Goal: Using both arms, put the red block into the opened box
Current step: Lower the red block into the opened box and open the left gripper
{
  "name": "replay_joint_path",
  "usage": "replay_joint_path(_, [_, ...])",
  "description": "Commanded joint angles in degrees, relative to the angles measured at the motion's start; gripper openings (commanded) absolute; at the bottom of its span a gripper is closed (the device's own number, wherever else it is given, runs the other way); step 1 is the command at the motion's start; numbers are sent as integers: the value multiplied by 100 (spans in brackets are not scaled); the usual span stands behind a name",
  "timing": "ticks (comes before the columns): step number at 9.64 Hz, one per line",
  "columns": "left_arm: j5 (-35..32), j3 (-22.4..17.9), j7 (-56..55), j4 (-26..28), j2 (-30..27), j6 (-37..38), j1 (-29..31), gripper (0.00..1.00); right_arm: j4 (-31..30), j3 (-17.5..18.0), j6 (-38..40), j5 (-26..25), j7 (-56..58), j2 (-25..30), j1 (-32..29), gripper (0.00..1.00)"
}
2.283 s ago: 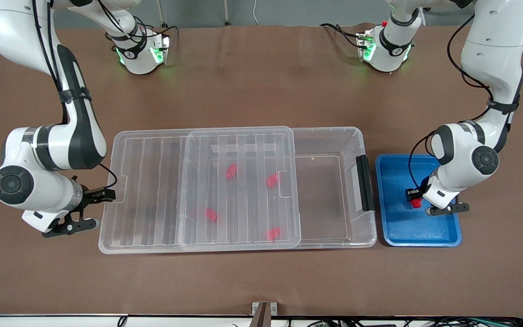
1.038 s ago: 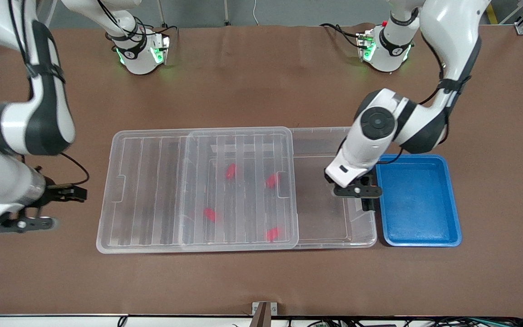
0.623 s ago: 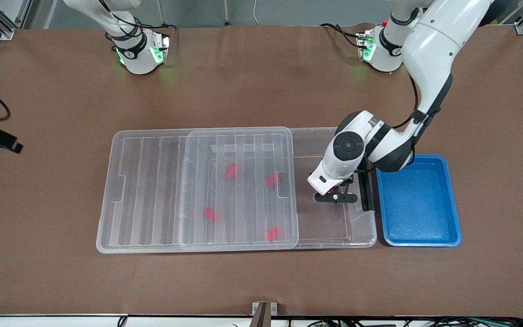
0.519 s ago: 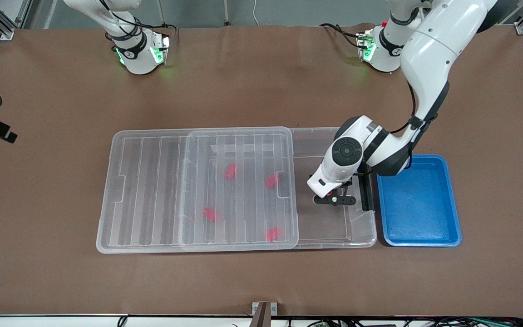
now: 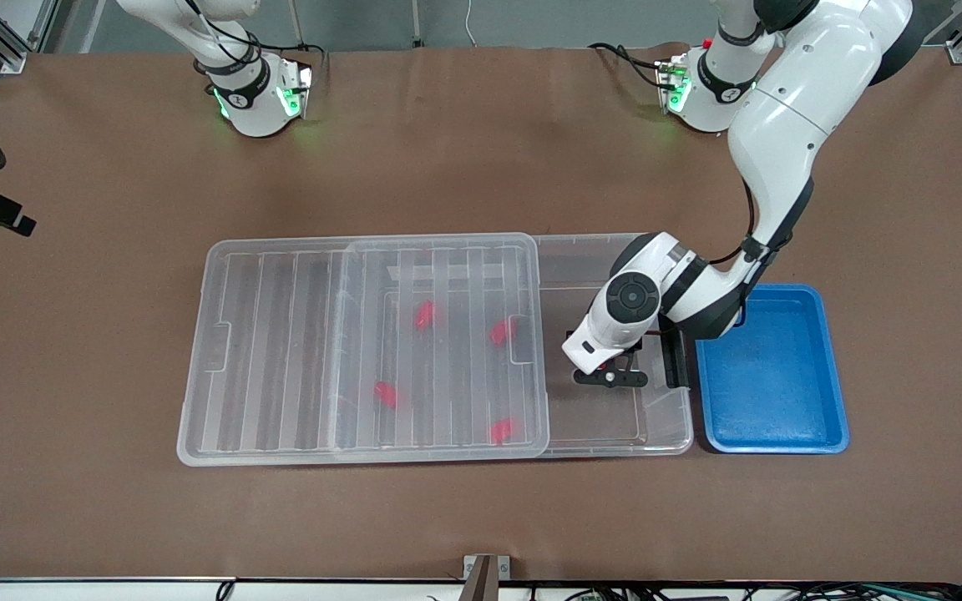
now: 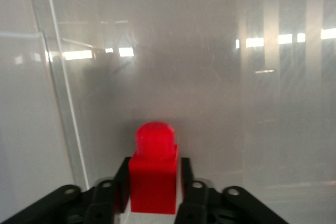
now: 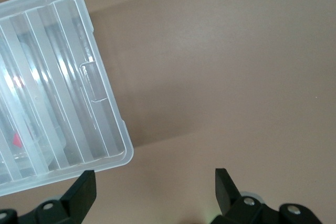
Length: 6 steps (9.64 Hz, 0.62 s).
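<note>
The left pincer (image 5: pixel 612 373) hung over the open end of the box (image 5: pixel 615 417), just beside the black latch (image 5: pixel 678 359) at the left arm's end. In the left wrist view the red block (image 6: pixel 153 174) sat upright between the fingers (image 6: pixel 190 192), stub end pointing away from the camera, with the clear floor of the box below it. The fingers had begun to part; the block sat between them, flanked closely on both sides.

The lid (image 5: pixel 364 346) lay slid toward the right arm's end, covering most of the box and overhanging it there. Four more red blocks (image 5: pixel 424 314) showed through its ribs.

The blue tray (image 5: pixel 769 438) stood just beside the box at the left arm's end.

The right pincer (image 7: pixel 152 192) was out of the front view, apart from a dark piece at that view's edge. In its wrist view its fingers (image 7: pixel 84 192) stood wide apart, holding nothing, over bare tabletop (image 7: pixel 220 77) near a corner of the lid (image 7: pixel 58 93). The right arm had moved up and away from the box.
</note>
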<state>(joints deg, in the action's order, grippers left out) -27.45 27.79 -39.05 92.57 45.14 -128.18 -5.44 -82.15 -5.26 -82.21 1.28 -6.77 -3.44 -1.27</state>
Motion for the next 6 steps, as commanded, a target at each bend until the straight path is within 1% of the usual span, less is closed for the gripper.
replay_joint_path(1, [-252, 42, -94, -108, 109, -14, 43, 100, -248, 8, -50, 13, 316, 229, -14, 100])
replay_joint_path(3, [-208, 60, -85, -73, -258, 73, 78, 100, -301, -10, -59, 12, 475, 247, -58, 100])
replay_joint_path(4, [-182, 77, -7, -55, -539, 300, 131, 100, -301, -10, -59, 21, 475, 247, -58, 100])
replay_joint_path(6, [98, 121, 47, -20, -1014, 451, 157, 100, -284, -10, -67, 21, 711, 221, -180, 100])
